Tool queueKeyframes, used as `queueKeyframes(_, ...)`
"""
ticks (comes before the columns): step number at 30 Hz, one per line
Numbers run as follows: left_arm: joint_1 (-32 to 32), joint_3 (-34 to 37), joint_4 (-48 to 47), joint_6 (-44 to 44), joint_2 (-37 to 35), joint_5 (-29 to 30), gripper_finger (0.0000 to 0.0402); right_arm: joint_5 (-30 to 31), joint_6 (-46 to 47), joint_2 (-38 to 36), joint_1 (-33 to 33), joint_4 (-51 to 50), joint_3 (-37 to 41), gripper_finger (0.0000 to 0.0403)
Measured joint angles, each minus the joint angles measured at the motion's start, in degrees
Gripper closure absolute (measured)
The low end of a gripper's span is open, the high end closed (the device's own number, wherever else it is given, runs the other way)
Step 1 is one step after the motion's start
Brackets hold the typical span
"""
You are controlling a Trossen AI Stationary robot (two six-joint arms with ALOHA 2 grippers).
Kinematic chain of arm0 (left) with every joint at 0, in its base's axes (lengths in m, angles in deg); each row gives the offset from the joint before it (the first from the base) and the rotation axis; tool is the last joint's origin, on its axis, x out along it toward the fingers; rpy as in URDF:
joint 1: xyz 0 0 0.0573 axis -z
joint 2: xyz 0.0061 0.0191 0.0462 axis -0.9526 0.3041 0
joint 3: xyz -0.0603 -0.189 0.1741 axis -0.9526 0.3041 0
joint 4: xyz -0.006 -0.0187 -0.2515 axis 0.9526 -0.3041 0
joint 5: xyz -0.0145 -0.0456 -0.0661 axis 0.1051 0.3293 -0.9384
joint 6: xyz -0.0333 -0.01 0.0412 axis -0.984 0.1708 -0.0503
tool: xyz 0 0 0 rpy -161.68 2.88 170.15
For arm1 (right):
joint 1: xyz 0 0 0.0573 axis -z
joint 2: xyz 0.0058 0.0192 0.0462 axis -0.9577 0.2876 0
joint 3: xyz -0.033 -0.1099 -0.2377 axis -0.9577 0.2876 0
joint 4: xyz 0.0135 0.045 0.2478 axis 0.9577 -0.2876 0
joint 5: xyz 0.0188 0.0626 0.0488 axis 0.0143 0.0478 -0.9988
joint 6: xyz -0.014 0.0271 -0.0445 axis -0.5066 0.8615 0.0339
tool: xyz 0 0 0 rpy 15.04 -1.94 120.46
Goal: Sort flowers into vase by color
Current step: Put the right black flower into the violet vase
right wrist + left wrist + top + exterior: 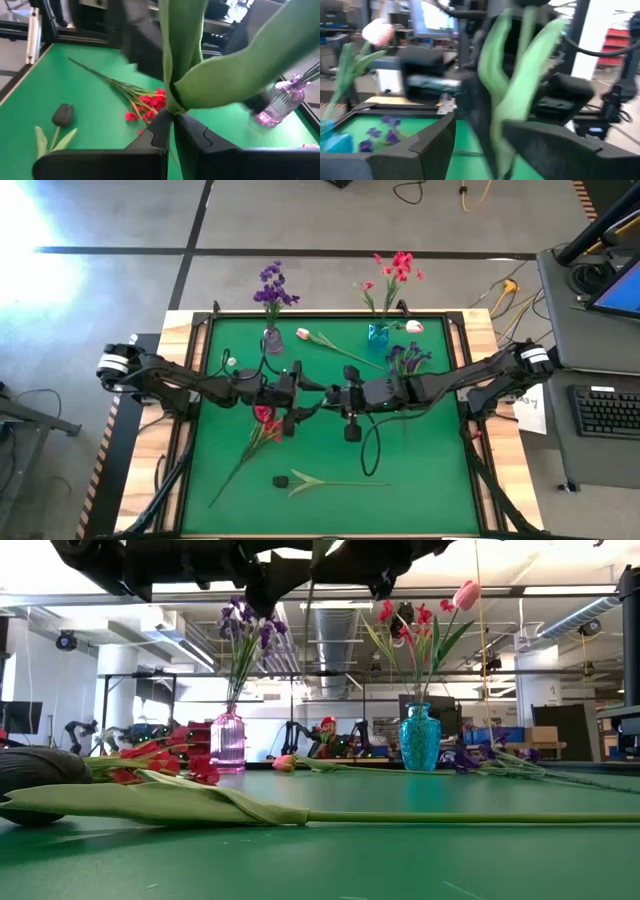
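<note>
A: Right wrist view had the right pincer (172,119) clamped on the held tulip (220,75) just under its leaves. What did the left one do?

B: The left pincer (480,131) faced it at the middle of the table, fingers apart with the same green leaves between them and not pressing. I read it as a hand-over, with the tulip's weight on the right pincer.

A: How would you have finished it cleanly?

B: Back the left pincer straight off so no leaf snags, keep the right grip firm, and only then swing toward a vase. The bloom was out of sight, so I couldn't tell its colour.

A: And around them?

B: Under the left pincer a red spray (262,418) lay on the green mat (430,470), with a dark tulip (283,480) nearer the table's front edge. Beyond the pincers stood the purple vase (272,338) and teal vase (378,333), a pink tulip (303,334) lying between them. Loose purple flowers (408,357) lay beside the right arm.

A: The room?

B: A workshop with ceiling ducts, cables (505,290) on the floor and a keyboard (608,410) off to the right
</note>
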Motion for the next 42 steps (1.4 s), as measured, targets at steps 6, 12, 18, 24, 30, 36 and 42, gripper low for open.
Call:
queueKeyframes(6,0.1,0.0,-1.5,-0.5,-0.4,-1.5,0.0147,-0.4,-0.4,-1.3,0.0,-1.3,0.2,0.0390)
queueKeyframes(12,0.1,0.1,-5.7,-1.2,-1.6,-4.1,0.0147,-0.4,-1.0,-4.1,0.0,-3.3,0.1,0.0390)
queueKeyframes(18,0.0,-0.9,-4.3,-1.6,-1.3,-4.0,0.0147,-0.4,-1.9,-4.3,0.0,-2.3,0.0,0.0390)
queueKeyframes(24,0.0,-5.1,-3.7,-0.5,1.1,-3.6,0.0155,0.0,-3.3,-2.0,0.1,-0.4,0.0,0.0390)
queueKeyframes(30,0.0,-5.5,-4.0,-0.9,1.8,-3.3,0.0224,0.1,-3.3,-2.3,0.1,0.0,0.0,0.0390)
queueKeyframes(36,0.0,-5.1,-4.1,-0.6,1.6,-0.3,0.0344,0.0,-1.4,-2.4,0.2,0.2,0.0,0.0386)
queueKeyframes(42,-0.3,-5.1,-4.2,-0.4,1.2,0.1,0.0388,0.1,1.4,-2.4,0.5,0.4,-0.2,0.0314)
